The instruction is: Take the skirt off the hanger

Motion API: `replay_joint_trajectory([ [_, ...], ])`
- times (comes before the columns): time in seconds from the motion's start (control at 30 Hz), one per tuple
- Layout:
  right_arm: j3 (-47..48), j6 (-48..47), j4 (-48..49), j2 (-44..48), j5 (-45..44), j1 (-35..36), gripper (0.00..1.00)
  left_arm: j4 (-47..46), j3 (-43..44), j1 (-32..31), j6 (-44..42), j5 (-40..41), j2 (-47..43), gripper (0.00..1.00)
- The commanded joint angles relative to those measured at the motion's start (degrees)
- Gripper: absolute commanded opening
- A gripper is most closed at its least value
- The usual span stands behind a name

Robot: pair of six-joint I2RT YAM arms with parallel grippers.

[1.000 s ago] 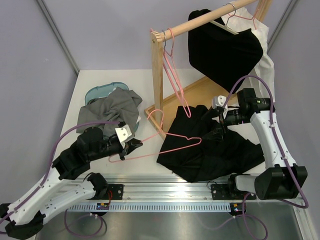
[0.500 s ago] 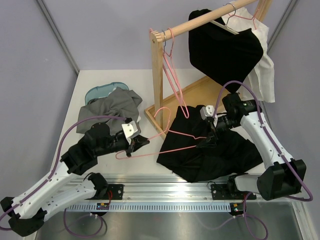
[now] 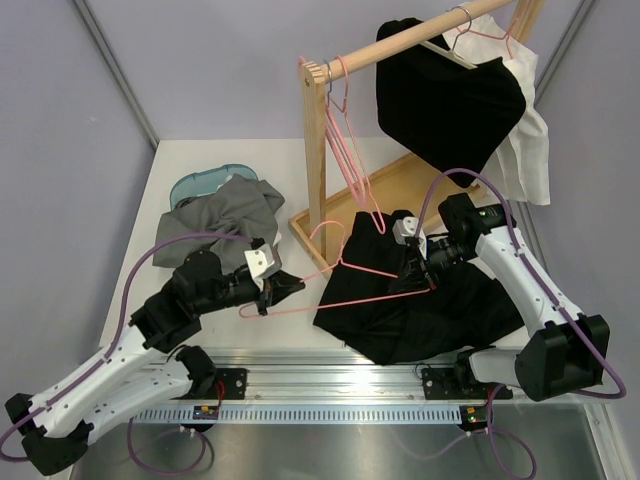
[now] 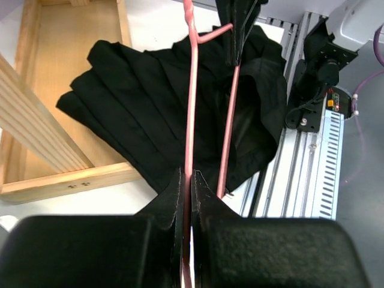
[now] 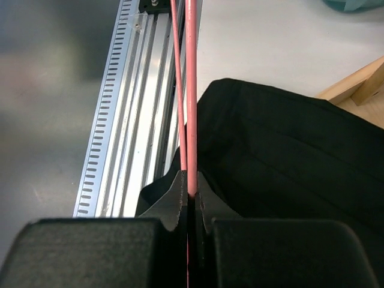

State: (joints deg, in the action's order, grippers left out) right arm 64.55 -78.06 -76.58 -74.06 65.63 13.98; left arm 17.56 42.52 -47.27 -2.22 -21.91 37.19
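Near the skirt point(image 3: 440, 310), the left gripper point(image 3: 275, 290) and right gripper point(image 3: 418, 272) each clamped the hanger point(image 5: 191, 90); opposed pulling might bend it.

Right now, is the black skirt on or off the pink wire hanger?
Off, apparently: the pink wire hanger is bare wire between left tool and right tool; the black pleated skirt lies spread beneath it.

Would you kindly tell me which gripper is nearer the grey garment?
Left. The left gripper sits just on the near side of the grey garment; the right gripper is far across, over the black skirt. Both hold the pink hanger.
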Motion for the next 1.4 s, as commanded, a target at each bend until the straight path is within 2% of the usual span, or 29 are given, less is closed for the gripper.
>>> replay_joint_trajectory([
  [0.0,3.12,1.95,-4.81,0.32,-0.67,0.61,0.0,-7.53,-2.7,0.51,2.65,-0.33,-1.15,0.0],
  [0.1,3.82,2.39,-6.12,0.06,-2.86,0.61,0.0,-8.94,-4.72,0.51,4.85,0.55,-2.21,0.0],
  [0.17,3.91,2.91,-7.53,-0.29,-4.53,0.53,0.0,-9.04,-5.17,0.51,5.38,1.43,-2.56,0.06],
  [0.2,3.74,3.44,-7.8,-0.29,-6.28,0.61,0.0,-8.78,-5.17,0.51,5.47,1.96,-2.65,0.14],
  [0.23,3.56,3.7,-8.5,-0.29,-7.17,0.53,0.0,-8.6,-5.08,0.51,5.73,2.48,-2.91,0.39],
  [0.3,2.07,4.23,-8.94,-0.12,-8.49,0.09,0.0,-7.99,-4.82,0.51,5.73,3.8,-3.44,0.55],
  [0.33,1.54,4.15,-9.46,-0.03,-8.5,-0.26,0.0,-7.63,-4.73,0.51,5.65,4.42,-3.7,0.72],
  [0.47,-0.66,2.74,-12.02,-0.38,-8.67,-3.6,0.0,-5.35,-4.2,0.51,4.42,9.41,-5.81,0.87],
  [0.57,0.74,-0.94,-16.4,-1.43,-8.32,-11.06,0.0,-3.15,-3.68,0.51,3.19,12.93,-7.83,0.94],
  [0.63,1.88,0.45,-17.12,-3.98,-9.72,-15.88,0.0,-1.83,-3.59,0.6,2.57,14.43,-9.41,0.97],
  [0.73,2.5,-0.07,-17.11,-5.13,-12.18,-19.67,0.0,-0.43,-3.06,0.6,1.17,16.9,-10.82,0.99],
  [1.0,6.1,1.07,-17.2,-9.25,-16.84,-26.01,0.0,2.56,-2.44,0.6,0.81,19.36,-12.67,0.99],
  [1.17,14.53,3.44,-17.38,-11.46,-17.28,-31.9,0.0,3.36,-2.71,0.6,1.6,20.24,-13.2,0.99],
  [1.37,24.99,4.75,-17.29,-8.91,-16.06,-32.35,0.0,1.17,-4.64,0.6,1.87,20.15,-12.76,0.99],
])
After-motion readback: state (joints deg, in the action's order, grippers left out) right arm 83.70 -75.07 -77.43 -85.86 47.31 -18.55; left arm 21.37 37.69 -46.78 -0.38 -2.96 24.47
